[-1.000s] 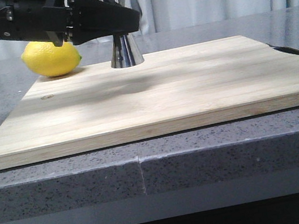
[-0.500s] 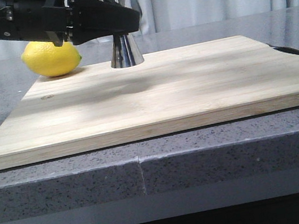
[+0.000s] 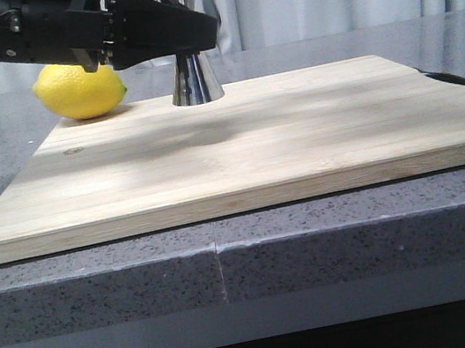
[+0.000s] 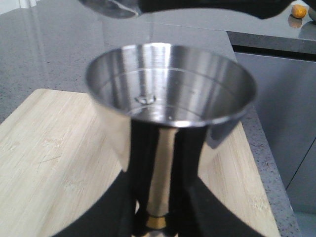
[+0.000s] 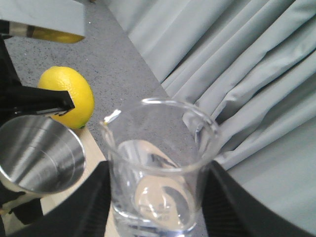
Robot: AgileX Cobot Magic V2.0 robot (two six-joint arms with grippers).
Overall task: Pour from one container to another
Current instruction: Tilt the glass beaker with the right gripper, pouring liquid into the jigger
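Front view: left gripper (image 3: 192, 38) clamped on jigger (image 3: 195, 82), steadying it upright at board's (image 3: 237, 146) far edge, near lemon (image 3: 80, 90).

Left wrist view: jigger (image 4: 170, 106) bowl open under beaker lip (image 4: 111, 7), a little liquid inside.

Right wrist view: right gripper (image 5: 155, 207) grasping beaker (image 5: 160, 168), held beside jigger (image 5: 39, 158) rim for pouring; liquid visible inside.

The lemon (image 3: 80, 90) is bright yellow, the cutting board (image 3: 246, 145) pale wood with streaky grain. The desk (image 3: 318, 258) is speckled grey, the jigger (image 4: 170, 113) shiny silver with a gold band, and the beaker (image 5: 160, 168) clear.
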